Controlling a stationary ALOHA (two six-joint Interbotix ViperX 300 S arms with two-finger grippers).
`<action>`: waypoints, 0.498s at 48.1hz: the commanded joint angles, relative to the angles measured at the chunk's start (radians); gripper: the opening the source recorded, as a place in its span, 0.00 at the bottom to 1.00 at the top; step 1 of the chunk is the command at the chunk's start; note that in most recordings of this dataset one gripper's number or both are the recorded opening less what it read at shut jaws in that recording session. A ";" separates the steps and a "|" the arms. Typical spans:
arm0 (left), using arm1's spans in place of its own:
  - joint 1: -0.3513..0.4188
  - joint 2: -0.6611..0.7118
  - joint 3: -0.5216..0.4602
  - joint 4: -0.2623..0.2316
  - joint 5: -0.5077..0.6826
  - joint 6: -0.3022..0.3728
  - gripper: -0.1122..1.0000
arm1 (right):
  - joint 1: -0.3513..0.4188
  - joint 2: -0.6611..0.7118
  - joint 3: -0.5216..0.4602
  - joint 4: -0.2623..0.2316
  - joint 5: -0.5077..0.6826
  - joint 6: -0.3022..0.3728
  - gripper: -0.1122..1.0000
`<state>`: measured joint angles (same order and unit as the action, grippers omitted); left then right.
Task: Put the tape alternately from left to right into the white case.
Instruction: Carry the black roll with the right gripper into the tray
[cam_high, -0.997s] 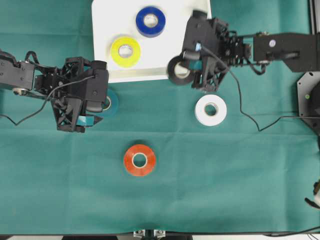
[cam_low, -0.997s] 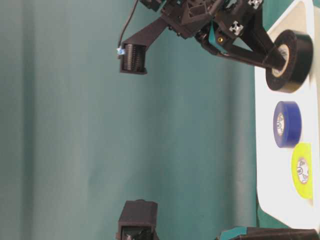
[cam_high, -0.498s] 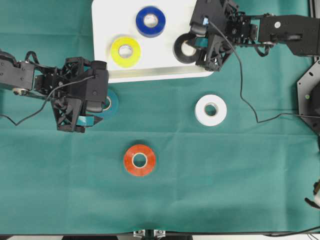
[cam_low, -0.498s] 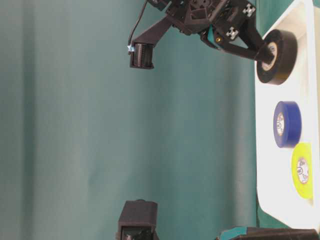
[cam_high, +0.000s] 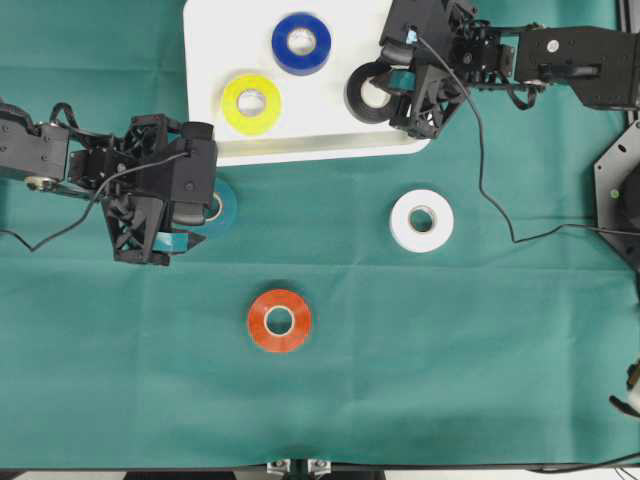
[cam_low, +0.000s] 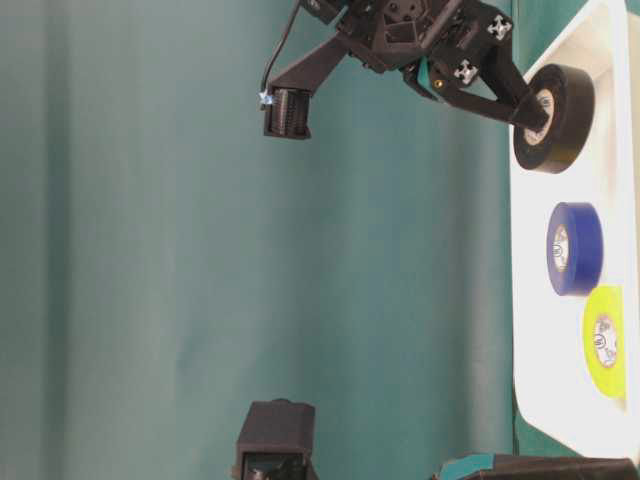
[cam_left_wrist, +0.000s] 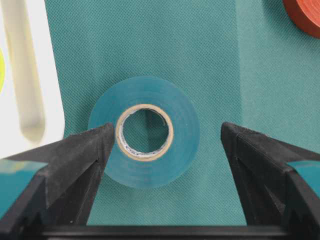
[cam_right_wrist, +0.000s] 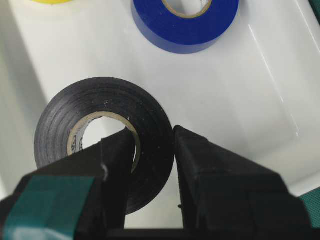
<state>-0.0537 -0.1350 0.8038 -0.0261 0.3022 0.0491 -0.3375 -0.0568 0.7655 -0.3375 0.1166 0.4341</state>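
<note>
From overhead, the right pincer (cam_high: 385, 92) grips the black roll (cam_high: 368, 95) through its wall, over the case's (cam_high: 205, 90) right end, clear of the blue (cam_high: 301, 43) and yellow (cam_high: 251, 103) rolls. White (cam_high: 421, 220) and orange (cam_high: 279, 320) rolls wait on the desk (cam_high: 450, 380).

At table level, black hangs above the case floor.

Left wrist: the left pincer (cam_left_wrist: 167, 137) gapes around the teal roll (cam_left_wrist: 145, 131), one finger over its rim.

Right wrist: open floor lies beside black.
</note>
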 joint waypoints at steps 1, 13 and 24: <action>-0.003 -0.018 -0.009 -0.002 -0.005 -0.002 0.80 | 0.000 -0.012 -0.015 -0.003 -0.011 0.003 0.33; -0.003 -0.020 -0.011 -0.002 -0.005 -0.002 0.80 | -0.002 -0.012 -0.017 -0.003 -0.003 0.005 0.33; -0.003 -0.020 -0.012 -0.002 -0.005 -0.002 0.79 | 0.000 -0.012 -0.015 -0.003 0.006 0.006 0.36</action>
<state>-0.0537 -0.1335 0.8038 -0.0245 0.3022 0.0491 -0.3375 -0.0568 0.7655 -0.3390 0.1258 0.4387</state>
